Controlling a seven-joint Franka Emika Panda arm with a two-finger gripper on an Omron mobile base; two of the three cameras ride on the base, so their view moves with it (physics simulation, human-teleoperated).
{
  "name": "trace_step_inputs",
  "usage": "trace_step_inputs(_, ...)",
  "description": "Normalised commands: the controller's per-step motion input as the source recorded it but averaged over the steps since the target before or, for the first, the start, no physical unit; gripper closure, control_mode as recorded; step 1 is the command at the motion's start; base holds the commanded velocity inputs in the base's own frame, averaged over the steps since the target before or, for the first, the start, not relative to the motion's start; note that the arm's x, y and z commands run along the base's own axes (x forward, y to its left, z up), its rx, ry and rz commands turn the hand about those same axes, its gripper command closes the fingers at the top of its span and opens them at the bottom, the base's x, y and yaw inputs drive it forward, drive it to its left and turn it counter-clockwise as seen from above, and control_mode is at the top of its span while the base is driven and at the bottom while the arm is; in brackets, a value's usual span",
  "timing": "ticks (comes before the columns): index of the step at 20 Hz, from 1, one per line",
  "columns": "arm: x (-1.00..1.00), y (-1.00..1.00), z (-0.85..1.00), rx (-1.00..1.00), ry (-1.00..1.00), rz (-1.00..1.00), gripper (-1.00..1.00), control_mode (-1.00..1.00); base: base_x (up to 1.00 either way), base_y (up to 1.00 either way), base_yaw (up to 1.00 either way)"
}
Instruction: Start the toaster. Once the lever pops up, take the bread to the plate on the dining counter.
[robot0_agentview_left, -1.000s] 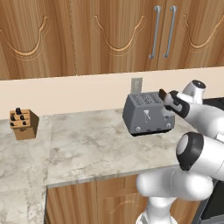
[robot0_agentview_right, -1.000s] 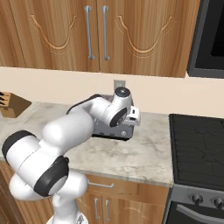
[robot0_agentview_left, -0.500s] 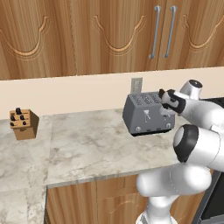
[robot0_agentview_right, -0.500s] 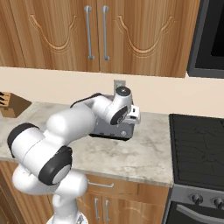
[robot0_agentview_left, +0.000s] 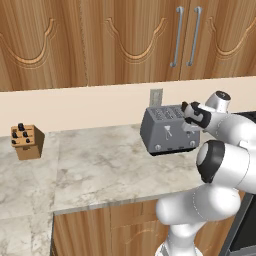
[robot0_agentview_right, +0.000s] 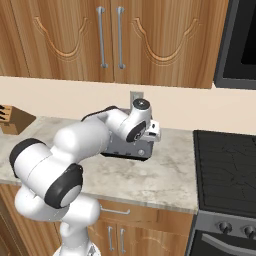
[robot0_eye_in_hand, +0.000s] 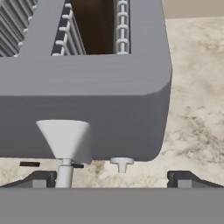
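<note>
The grey four-slot toaster (robot0_agentview_left: 169, 131) stands on the marbled worktop (robot0_agentview_left: 100, 165) by the wall, and my arm partly hides the toaster (robot0_agentview_right: 131, 148) in the right base view. My gripper (robot0_agentview_left: 192, 114) hovers open over its right front end. In the hand view the toaster (robot0_eye_in_hand: 109, 87) is close below. A pale lever (robot0_eye_in_hand: 65, 140) sits just inside the left fingertip (robot0_eye_in_hand: 39, 179), with a small knob (robot0_eye_in_hand: 121, 163) beside it. Something dark brown, seemingly the bread (robot0_eye_in_hand: 92, 26), sits deep in a slot. My gripper (robot0_eye_in_hand: 111, 181) holds nothing. The plate and dining counter are out of view.
A wooden knife block (robot0_agentview_left: 27, 141) stands at the far left of the worktop. A black stove top (robot0_agentview_right: 227, 170) lies right of the toaster. A wall outlet (robot0_agentview_left: 156, 96) is behind it, and wooden cabinets (robot0_agentview_left: 125, 40) hang above.
The gripper has crept slightly left over the toaster's right end and the arm's elbow has risen a little. The jaws stay open and the toaster has not moved.
</note>
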Motion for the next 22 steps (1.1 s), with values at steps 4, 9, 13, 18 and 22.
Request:
trace_step_inputs(4, 0.00, 0.00, -0.01, 0.00, 0.00, 0.00, -1.00, -1.00, 0.00, 0.00, 0.00)
trace_step_inputs(9, 0.00, 0.00, -0.08, 0.00, 0.00, 0.00, -1.00, -1.00, 0.00, 0.00, 0.00)
trace_step_inputs(13, 0.00, 0.00, -0.11, 0.00, 0.00, 0.00, -1.00, -1.00, 0.00, 0.00, 0.00)
trace_step_inputs(18, 0.00, 0.00, -0.12, 0.00, 0.00, 0.00, -1.00, -1.00, 0.00, 0.00, 0.00)
trace_step_inputs(22, 0.00, 0.00, -0.13, 0.00, 0.00, 0.00, -1.00, -1.00, 0.00, 0.00, 0.00)
